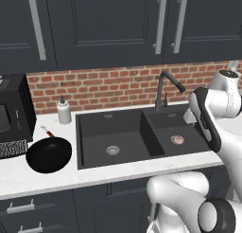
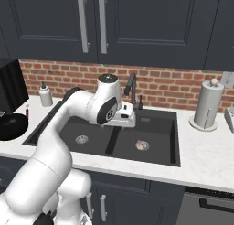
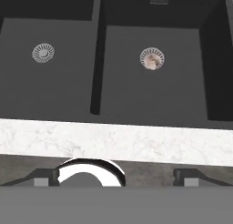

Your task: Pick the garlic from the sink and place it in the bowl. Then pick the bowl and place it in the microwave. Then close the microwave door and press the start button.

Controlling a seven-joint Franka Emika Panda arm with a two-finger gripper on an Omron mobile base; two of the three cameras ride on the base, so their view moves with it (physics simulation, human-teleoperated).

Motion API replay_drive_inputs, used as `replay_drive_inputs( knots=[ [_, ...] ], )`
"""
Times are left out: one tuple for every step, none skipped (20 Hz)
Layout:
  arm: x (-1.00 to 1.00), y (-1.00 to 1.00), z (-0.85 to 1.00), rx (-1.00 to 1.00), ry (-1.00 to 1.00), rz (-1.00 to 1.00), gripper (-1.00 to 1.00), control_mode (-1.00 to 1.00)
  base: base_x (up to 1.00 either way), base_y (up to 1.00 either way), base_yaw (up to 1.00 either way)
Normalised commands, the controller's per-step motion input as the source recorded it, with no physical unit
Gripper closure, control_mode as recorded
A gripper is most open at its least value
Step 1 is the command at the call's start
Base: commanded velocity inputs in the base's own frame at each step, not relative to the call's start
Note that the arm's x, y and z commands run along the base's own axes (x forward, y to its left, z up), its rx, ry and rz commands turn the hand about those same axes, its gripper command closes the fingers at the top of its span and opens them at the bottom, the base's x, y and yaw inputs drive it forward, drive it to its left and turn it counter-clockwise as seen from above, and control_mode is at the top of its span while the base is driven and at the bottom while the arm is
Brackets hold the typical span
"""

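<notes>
1. The garlic (image 3: pixel 152 60) lies in the right basin of the black sink (image 3: pixel 98 77), right on the round metal drain, and nothing else is in that basin with it.
2. The hand (image 3: pixel 116 178) hangs above the front edge of the sink, over the marble table (image 3: pixel 113 141), well apart from the garlic. Its fingers (image 3: pixel 43 177) stand spread wide, released, with nothing between them.
3. I'd judge the bulb light and fairly firm, with a papery skin that could slide. Being round, it may roll off the drain if nudged from one side.
4. The best hold looks like straight down from above, fingers on either side of its widest part, closed gently so it isn't squashed or popped out.
5. The bowl (image 1: pixel 48 155) sits on the table left of the sink, just in front of the microwave (image 1: pixel 14 113). It is glossy and shallow, so likely slippery. Its rim is the obvious place to take hold later, and a short reddish handle seems to stick out at its back.
6. A soap dispenser (image 1: pixel 64 111) stands behind the bowl, the faucet (image 1: pixel 165 87) behind the sink, and a paper towel roll (image 2: pixel 208 105) to the far right.
7. I can read no brand, label or writing anywhere.
</notes>
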Motion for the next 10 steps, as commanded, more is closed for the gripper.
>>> replay_drive_inputs(
  knots=[
    [0.19,-0.47,-0.31,0.0,-0.01,0.0,-1.0,-1.0,0.0,0.0,0.0],
    [0.17,-0.61,-0.34,0.0,0.0,0.0,-1.0,-1.0,0.0,0.0,0.0],
    [0.17,-0.63,-0.33,0.0,0.0,0.0,-1.0,-1.0,0.0,0.0,0.0],
    [0.24,-0.66,-0.32,0.0,0.0,0.0,-1.0,-1.0,0.0,0.0,0.0],
    [0.26,-0.64,-0.31,0.0,0.0,0.0,-1.0,-1.0,0.0,0.0,0.0],
    [0.29,-0.64,-0.28,0.01,0.0,0.0,-1.0,-1.0,0.0,0.0,0.0],
    [0.33,-0.64,-0.22,0.04,0.0,0.0,-1.0,-1.0,0.0,0.0,0.0],
    [0.39,-0.59,-0.17,0.04,0.0,0.0,-1.0,-1.0,0.0,0.0,0.0],
    [0.44,-0.57,-0.17,0.04,0.0,0.0,-1.0,-1.0,0.0,0.0,0.0],
    [0.46,-0.52,-0.15,0.05,0.0,0.0,-1.0,-1.0,0.0,0.0,0.0]
  ],
)
